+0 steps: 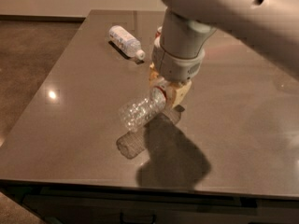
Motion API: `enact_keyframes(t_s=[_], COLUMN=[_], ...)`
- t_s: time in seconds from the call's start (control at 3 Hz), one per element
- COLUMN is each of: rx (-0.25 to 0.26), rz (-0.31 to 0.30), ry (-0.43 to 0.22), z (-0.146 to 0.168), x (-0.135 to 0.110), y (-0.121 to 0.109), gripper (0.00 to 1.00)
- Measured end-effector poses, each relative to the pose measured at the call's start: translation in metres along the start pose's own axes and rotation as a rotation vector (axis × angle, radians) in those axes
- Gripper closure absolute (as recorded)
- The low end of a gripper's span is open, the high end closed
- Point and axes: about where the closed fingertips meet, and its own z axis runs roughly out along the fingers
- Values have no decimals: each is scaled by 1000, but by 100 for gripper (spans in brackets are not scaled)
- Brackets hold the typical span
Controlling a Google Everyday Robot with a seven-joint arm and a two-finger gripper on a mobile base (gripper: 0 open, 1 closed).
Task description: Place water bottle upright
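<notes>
The water bottle is clear ribbed plastic with a red band near its shoulder. It hangs tilted above the grey table, base pointing down-left, and its shadow lies on the tabletop below it. My gripper, with tan fingers, is shut on the bottle's neck end. The cap is hidden between the fingers. The big white arm comes in from the upper right and hangs over the bottle.
A shorter bottle with a white label lies on its side at the back of the table. The table's front edge runs close below the bottle's shadow, and the left edge drops to the brown floor.
</notes>
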Motion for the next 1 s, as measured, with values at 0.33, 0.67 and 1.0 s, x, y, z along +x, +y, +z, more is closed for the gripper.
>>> enact_keyframes(t_s=[0.33,0.67,1.0], rx=[81,166,166], rz=[-21,-66,-66], ry=[23,46,46], z=[-19,-39,-39], x=[14,21,21], y=[-13,-21,-21], gripper=[100,100,100])
